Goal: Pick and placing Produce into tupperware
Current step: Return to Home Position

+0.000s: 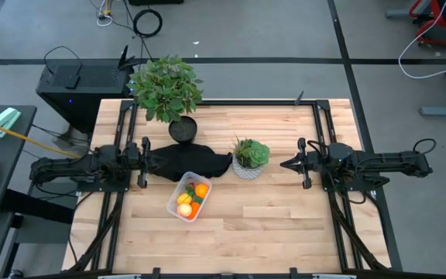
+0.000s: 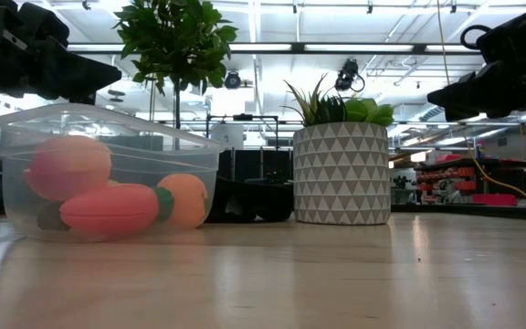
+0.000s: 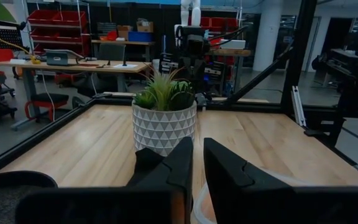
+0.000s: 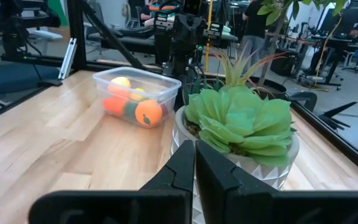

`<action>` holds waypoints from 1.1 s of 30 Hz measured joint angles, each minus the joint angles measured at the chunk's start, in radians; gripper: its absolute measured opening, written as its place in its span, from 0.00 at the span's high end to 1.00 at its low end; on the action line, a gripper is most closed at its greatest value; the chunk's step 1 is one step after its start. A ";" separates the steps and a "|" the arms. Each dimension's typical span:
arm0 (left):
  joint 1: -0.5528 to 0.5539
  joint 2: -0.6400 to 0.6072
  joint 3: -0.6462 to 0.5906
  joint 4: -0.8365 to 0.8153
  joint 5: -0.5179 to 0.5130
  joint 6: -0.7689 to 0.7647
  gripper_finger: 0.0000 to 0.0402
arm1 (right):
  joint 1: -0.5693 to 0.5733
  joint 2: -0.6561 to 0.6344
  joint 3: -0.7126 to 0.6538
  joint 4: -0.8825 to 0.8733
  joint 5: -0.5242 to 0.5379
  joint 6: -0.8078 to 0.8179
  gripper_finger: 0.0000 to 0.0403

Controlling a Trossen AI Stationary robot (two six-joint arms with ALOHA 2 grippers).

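- High view: your tupperware (image 1: 175, 206) sits on the table (image 1: 285, 225), on the left-arm side of the white pot (image 1: 245, 170) and a little nearer the picture's bottom edge. All the produce (image 1: 192, 199) is inside it: you can pick out an orange (image 1: 200, 190) and a yellow piece (image 1: 184, 200).
- The left gripper (image 1: 155, 160) hangs on the same side of the white pot, over a black cloth (image 1: 196, 160) that runs up to the pot. The tupperware is near its tip, off to one side and not touching. The right gripper (image 1: 285, 163) is on the pot's other side, pointing at it, with the pot between it and the tupperware.
- Low view: the tupperware stands beside the white pot, a gap between them. Through its wall you see a pink-red fruit (image 2: 67, 166), a carrot (image 2: 112, 208) and the orange.
- Left wrist view: the fingers (image 3: 176, 165) stand a thin slit apart, holding nothing. The white pot is dead ahead of them.
- Right wrist view: the fingers (image 4: 179, 165) are pressed together, empty. The white pot is right in front of them, and the tupperware is just past it with the produce in it.
- Any writing on the gear in the room behind is too small to read.
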 joint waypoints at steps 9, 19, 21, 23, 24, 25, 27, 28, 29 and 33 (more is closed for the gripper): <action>0.000 0.000 0.000 0.001 0.000 0.000 0.90 | 0.000 0.000 0.000 0.000 0.000 0.000 0.94; 0.000 0.000 0.000 0.001 0.000 0.000 0.89 | 0.000 0.000 0.000 0.000 0.000 0.000 0.94; 0.000 0.000 0.000 0.001 0.000 0.000 0.90 | 0.000 0.000 0.000 0.000 0.000 0.000 0.94; 0.000 0.000 0.000 0.001 0.000 0.000 0.90 | 0.000 0.000 0.000 0.000 0.000 0.000 0.94; 0.000 0.000 0.000 0.001 0.000 0.000 0.91 | 0.000 0.000 0.000 0.000 0.000 0.000 0.94; 0.000 0.000 0.000 0.001 0.000 0.000 0.91 | 0.000 0.000 0.000 0.000 0.000 0.000 0.94; 0.000 0.000 0.000 0.001 0.000 0.000 0.91 | 0.000 0.000 0.000 0.000 0.000 0.000 0.94; 0.000 0.000 0.000 0.001 0.000 0.000 0.90 | 0.000 0.000 0.000 0.000 0.000 0.000 0.94; 0.000 0.000 0.000 0.001 0.000 0.000 0.90 | 0.000 0.000 0.000 0.000 0.000 0.000 0.94; 0.000 0.000 0.000 0.001 0.000 0.000 0.89 | 0.000 0.000 0.000 0.000 0.000 0.000 0.94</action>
